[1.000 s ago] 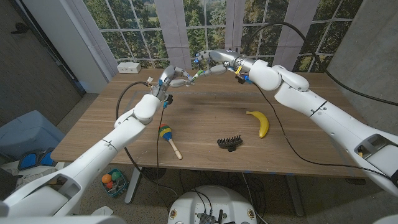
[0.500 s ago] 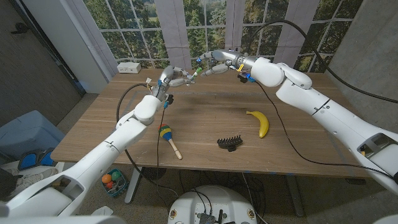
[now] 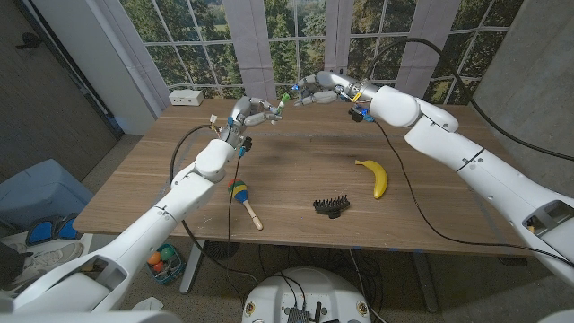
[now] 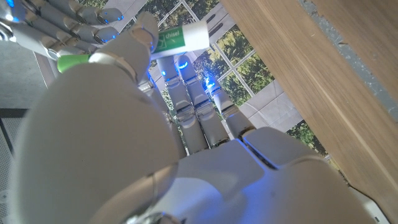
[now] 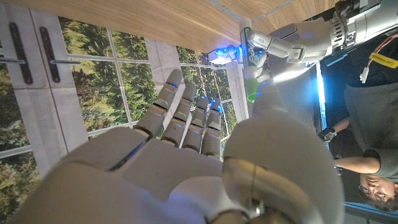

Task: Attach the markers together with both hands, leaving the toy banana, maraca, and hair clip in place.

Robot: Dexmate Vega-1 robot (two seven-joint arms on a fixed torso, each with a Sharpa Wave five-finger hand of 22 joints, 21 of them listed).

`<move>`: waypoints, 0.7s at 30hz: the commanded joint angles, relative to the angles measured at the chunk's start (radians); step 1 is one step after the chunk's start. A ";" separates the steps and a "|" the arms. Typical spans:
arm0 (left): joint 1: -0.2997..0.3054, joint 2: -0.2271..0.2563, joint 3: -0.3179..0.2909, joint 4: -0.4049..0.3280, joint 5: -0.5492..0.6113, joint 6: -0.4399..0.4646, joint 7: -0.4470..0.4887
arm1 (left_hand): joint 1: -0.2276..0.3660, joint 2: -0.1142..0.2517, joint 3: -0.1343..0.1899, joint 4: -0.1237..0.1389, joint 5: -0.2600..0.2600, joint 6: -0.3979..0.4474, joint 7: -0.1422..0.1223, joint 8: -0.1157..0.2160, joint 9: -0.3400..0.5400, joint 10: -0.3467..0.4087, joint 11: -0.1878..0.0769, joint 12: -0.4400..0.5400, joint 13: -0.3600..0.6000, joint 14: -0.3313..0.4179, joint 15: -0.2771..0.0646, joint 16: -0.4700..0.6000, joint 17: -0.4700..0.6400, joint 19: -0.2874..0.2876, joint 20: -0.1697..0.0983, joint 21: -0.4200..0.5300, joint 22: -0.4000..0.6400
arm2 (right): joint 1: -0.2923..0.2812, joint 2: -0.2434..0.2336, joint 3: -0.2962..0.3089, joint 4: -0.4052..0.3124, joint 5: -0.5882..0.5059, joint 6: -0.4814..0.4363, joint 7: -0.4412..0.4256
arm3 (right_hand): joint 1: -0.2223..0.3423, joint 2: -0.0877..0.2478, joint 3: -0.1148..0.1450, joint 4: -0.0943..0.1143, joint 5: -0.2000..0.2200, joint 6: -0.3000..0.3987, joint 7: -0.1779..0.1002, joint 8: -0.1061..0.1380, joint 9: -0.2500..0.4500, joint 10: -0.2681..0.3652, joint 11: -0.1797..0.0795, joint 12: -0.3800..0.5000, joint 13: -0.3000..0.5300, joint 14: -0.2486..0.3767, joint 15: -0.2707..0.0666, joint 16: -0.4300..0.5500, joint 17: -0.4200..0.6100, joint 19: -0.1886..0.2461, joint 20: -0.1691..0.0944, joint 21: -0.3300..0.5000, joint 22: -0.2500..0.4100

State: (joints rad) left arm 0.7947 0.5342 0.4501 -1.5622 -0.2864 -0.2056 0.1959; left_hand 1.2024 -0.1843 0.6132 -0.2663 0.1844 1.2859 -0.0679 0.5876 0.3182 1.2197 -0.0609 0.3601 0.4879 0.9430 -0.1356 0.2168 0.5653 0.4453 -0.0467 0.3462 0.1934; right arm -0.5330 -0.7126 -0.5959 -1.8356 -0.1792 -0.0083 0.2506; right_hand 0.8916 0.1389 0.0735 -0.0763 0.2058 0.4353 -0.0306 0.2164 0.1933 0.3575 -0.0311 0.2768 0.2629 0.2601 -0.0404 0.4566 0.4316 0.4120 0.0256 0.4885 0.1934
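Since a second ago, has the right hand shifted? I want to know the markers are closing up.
Yes. Against the window pillar behind it, the right hand has moved slightly to the right, staying close to the left hand.

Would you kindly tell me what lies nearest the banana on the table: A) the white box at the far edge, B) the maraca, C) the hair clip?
C: in the head view the black hair clip lies just beside the banana, with the maraca farther off.

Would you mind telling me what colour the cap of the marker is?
Green, on a white marker held by the left robot hand; clearest in the left wrist view.
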 commanded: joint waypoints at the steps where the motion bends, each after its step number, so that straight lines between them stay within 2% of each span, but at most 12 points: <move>1: 0.003 -0.026 -0.003 0.016 -0.068 -0.006 -0.020 | -0.012 0.015 0.093 0.089 -0.006 -0.012 -0.005 -0.001 0.011 0.181 -0.141 0.160 0.027 -0.004 -0.106 0.002 0.005 0.007 -0.017 -0.002 0.002 | -0.054 -0.021 0.054 0.044 0.217 0.094 0.014 | -0.067 0.057 0.025 0.048 -0.009 -0.044 -0.007 -0.019 0.001 -0.040 -0.001 -0.022 0.000 -0.071 -0.075 -0.037 -0.001 -0.069 -0.019 -0.020 0.005; 3: 0.001 -0.030 -0.003 0.019 -0.082 -0.006 -0.029 | -0.013 0.016 0.093 0.089 -0.006 -0.015 -0.005 0.000 0.015 0.179 -0.141 0.163 0.030 -0.003 -0.106 0.004 0.007 0.009 -0.017 -0.002 0.003 | -0.060 -0.019 0.056 0.055 0.240 0.108 0.011 | -0.089 0.073 0.051 0.073 -0.004 -0.058 -0.019 -0.023 0.001 -0.054 -0.007 -0.029 -0.002 -0.087 -0.080 -0.046 0.001 -0.093 -0.038 -0.027 0.005; 5: 0.000 -0.037 -0.003 0.023 -0.101 -0.006 -0.038 | -0.013 0.017 0.093 0.089 -0.006 -0.016 -0.002 0.001 0.017 0.179 -0.141 0.164 0.030 -0.002 -0.106 0.005 0.008 0.010 -0.017 -0.002 0.003 | -0.070 -0.016 0.058 0.065 0.257 0.131 0.002 | -0.102 0.076 0.067 0.088 -0.002 -0.064 -0.016 -0.025 0.000 -0.057 -0.007 -0.032 -0.003 -0.094 -0.080 -0.050 0.002 -0.105 -0.042 -0.030 0.006; 10: -0.006 -0.052 0.002 0.034 -0.125 -0.016 -0.056 | -0.013 0.016 0.094 0.086 -0.006 -0.008 0.001 0.009 0.028 0.192 -0.139 0.183 0.040 0.006 -0.106 0.012 0.013 0.016 -0.019 -0.001 0.002 | -0.102 -0.006 0.057 0.083 0.242 0.188 -0.058 | -0.116 0.073 0.086 0.105 0.000 -0.067 -0.015 -0.025 0.000 -0.060 -0.005 -0.034 -0.005 -0.098 -0.083 -0.054 0.004 -0.110 -0.039 -0.030 0.006; 11: -0.007 -0.051 0.003 0.033 -0.127 -0.015 -0.057 | -0.012 0.015 0.094 0.085 -0.006 -0.004 0.002 0.012 0.030 0.194 -0.138 0.187 0.042 0.007 -0.106 0.013 0.014 0.017 -0.019 -0.001 0.002 | -0.112 -0.003 0.060 0.082 0.235 0.195 -0.079 | -0.120 0.050 0.086 0.102 -0.002 -0.076 -0.006 -0.027 0.000 -0.063 -0.003 -0.036 -0.006 -0.099 -0.074 -0.058 -0.001 -0.114 -0.029 -0.031 0.005; 12: -0.007 -0.050 0.003 0.030 -0.124 -0.015 -0.055 | -0.012 0.014 0.094 0.085 -0.006 -0.002 0.003 0.013 0.031 0.196 -0.137 0.190 0.043 0.007 -0.106 0.013 0.014 0.017 -0.019 -0.001 0.002 | -0.123 -0.002 0.062 0.078 0.221 0.199 -0.103 | -0.114 0.027 0.088 0.084 -0.003 -0.074 0.012 -0.023 0.000 -0.059 0.015 -0.035 -0.006 -0.091 -0.051 -0.060 -0.007 -0.108 -0.006 -0.028 0.004; 14: -0.006 -0.047 0.004 0.025 -0.121 -0.012 -0.050 | -0.013 0.011 0.094 0.084 -0.005 0.000 0.004 0.015 0.034 0.197 -0.137 0.194 0.043 0.007 -0.105 0.013 0.014 0.018 -0.019 -0.002 0.002 | -0.143 -0.007 0.067 0.057 0.186 0.185 -0.147 | -0.108 0.006 0.087 0.064 -0.004 -0.069 0.036 -0.018 0.000 -0.050 0.027 -0.032 -0.006 -0.075 -0.034 -0.058 -0.011 -0.097 0.024 -0.024 0.002; 17: -0.001 -0.041 0.001 0.013 -0.117 -0.006 -0.041 | -0.013 0.010 0.096 0.084 -0.004 -0.003 0.001 0.017 0.039 0.197 -0.136 0.201 0.043 0.008 -0.105 0.013 0.015 0.019 -0.019 -0.002 0.001 | -0.168 -0.011 0.076 0.024 0.158 0.146 -0.193 | -0.108 -0.007 0.085 0.047 -0.008 -0.056 0.048 -0.010 0.002 -0.021 0.015 -0.019 0.001 -0.031 -0.031 -0.040 -0.010 -0.083 0.037 -0.018 0.002; 19: 0.001 -0.038 0.001 0.009 -0.117 -0.003 -0.039 | -0.013 0.009 0.096 0.084 -0.004 -0.005 0.000 0.016 0.040 0.194 -0.136 0.200 0.038 0.006 -0.105 0.012 0.015 0.019 -0.019 -0.003 0.001 | -0.172 -0.015 0.077 0.012 0.165 0.123 -0.189 | -0.105 -0.012 0.085 0.038 -0.010 -0.054 0.050 -0.009 0.002 -0.008 0.019 -0.012 0.005 -0.010 -0.035 -0.031 -0.008 -0.075 0.037 -0.015 0.002; 20: 0.002 -0.037 0.002 0.006 -0.114 -0.001 -0.036 | -0.013 0.008 0.096 0.084 -0.004 -0.006 -0.001 0.016 0.040 0.196 -0.136 0.203 0.040 0.005 -0.105 0.012 0.015 0.019 -0.019 -0.003 0.001 | -0.173 -0.015 0.077 0.016 0.168 0.131 -0.188 | -0.104 -0.013 0.085 0.035 -0.011 -0.054 0.049 -0.009 0.003 -0.006 0.017 -0.010 0.007 -0.003 -0.034 -0.028 -0.008 -0.074 0.036 -0.014 0.002; 21: 0.003 -0.038 0.002 0.004 -0.115 0.001 -0.034 | -0.013 0.008 0.097 0.084 -0.004 -0.006 0.000 0.015 0.040 0.196 -0.136 0.204 0.040 0.004 -0.105 0.011 0.015 0.019 -0.019 -0.003 0.001 | -0.178 -0.014 0.078 0.021 0.169 0.146 -0.195 | -0.096 -0.015 0.088 0.023 -0.012 -0.060 0.041 -0.009 0.003 0.008 0.010 -0.003 0.013 0.020 -0.034 -0.016 -0.004 -0.064 0.038 -0.010 0.002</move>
State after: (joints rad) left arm 0.7926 0.4949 0.4499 -1.5403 -0.3911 -0.2157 0.1549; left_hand 1.1817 -0.1761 0.6159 -0.2688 0.1776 1.2773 -0.0622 0.5994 0.3554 1.2196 -0.0609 0.3610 0.4879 0.9430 -0.1355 0.2226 0.5772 0.4543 -0.0483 0.3463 0.1932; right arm -0.6496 -0.7221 -0.5363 -1.7869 0.0056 0.1377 0.1425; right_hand 0.7817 0.1289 0.1589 -0.0361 0.1973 0.3766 0.0144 0.2003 0.1934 0.3421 -0.0177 0.2614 0.2657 0.2469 -0.0401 0.4237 0.4201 0.3282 0.0613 0.4672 0.1952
